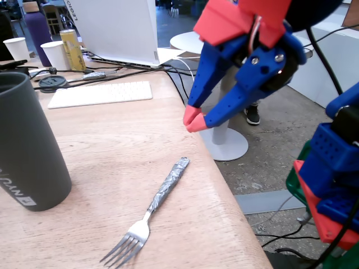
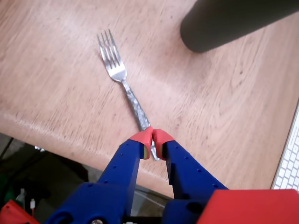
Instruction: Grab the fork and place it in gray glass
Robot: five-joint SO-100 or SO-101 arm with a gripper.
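Observation:
The fork [image 1: 162, 193] lies flat on the wooden table, tines toward the front edge, foil-wrapped handle pointing to the back right. The gray glass [image 1: 28, 145] stands upright at the left, apart from the fork. My blue gripper with red tips [image 1: 195, 119] hangs above the table past the fork's handle end, jaws shut and empty. In the wrist view the closed gripper [image 2: 153, 136] covers the end of the fork's [image 2: 122, 79] handle, and the glass [image 2: 224, 23] is at the top right.
A white keyboard [image 1: 101, 93] lies behind the fork, and a laptop [image 1: 112, 28] behind that. Two white paper cups [image 1: 55, 54], a purple bottle [image 1: 37, 31], a yellow can [image 1: 73, 50] and cables sit at the back left. The table's right edge [image 1: 224, 185] runs close to the fork.

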